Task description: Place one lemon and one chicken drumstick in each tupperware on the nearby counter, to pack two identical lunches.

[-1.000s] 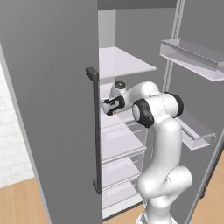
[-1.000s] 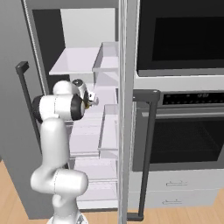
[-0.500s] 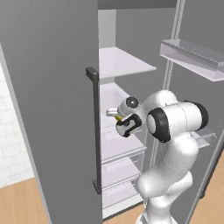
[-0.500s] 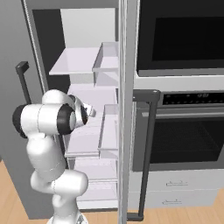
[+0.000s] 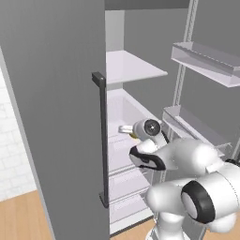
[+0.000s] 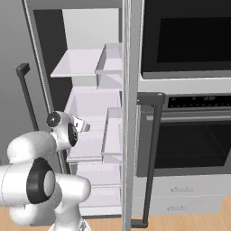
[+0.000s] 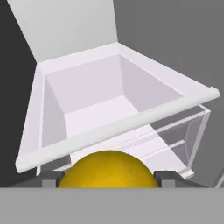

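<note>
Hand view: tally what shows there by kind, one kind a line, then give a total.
Lemon, between the fingertips: 1
Fridge drawer, open-topped, pale: 1
Gripper, its dark fingertips either side of the lemon: 1
Total: 3

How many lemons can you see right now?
1. The lemon sits between the claw's fingertips at the bottom of the hand view, in front of the open fridge drawer. Others may be hidden inside the fridge.
</note>
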Tool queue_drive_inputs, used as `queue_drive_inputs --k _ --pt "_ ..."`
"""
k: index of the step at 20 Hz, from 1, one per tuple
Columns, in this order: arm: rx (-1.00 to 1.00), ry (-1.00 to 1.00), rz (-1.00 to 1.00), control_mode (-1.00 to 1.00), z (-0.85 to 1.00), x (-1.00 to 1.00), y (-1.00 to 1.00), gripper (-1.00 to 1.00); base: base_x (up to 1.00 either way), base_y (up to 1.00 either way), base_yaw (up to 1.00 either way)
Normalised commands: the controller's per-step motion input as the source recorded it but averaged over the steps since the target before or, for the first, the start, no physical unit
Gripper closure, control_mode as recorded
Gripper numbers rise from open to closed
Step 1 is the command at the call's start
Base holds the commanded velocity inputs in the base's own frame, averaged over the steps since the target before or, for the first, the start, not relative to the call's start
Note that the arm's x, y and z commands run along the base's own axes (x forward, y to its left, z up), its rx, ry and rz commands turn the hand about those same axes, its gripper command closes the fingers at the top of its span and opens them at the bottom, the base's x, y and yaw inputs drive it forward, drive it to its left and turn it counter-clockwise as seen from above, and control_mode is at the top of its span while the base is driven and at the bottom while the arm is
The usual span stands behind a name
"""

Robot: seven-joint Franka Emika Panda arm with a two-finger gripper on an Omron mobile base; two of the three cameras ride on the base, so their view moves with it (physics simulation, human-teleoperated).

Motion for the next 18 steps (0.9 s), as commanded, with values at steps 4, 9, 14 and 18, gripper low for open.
queue_drive_inputs --k 4,9,14,18 --pt "0.0 -0.03 0.0 -1.0 1.0 -1.0 -0.19 1.0 0.0 0.0 0.0" --pt "0.0 0.02 0.0 -1.0 0.98 -1.0 -0.05 1.0 0.0 0.0 0.0" --pt "0.0 0.07 0.0 -1.0 0.45 -1.0 -0.07 1.0 0.0 0.0 0.0" --pt "0.0 0.0 0.0 -1.0 0.42 -1.0 -0.23 1.0 0.0 0.0 0.0"
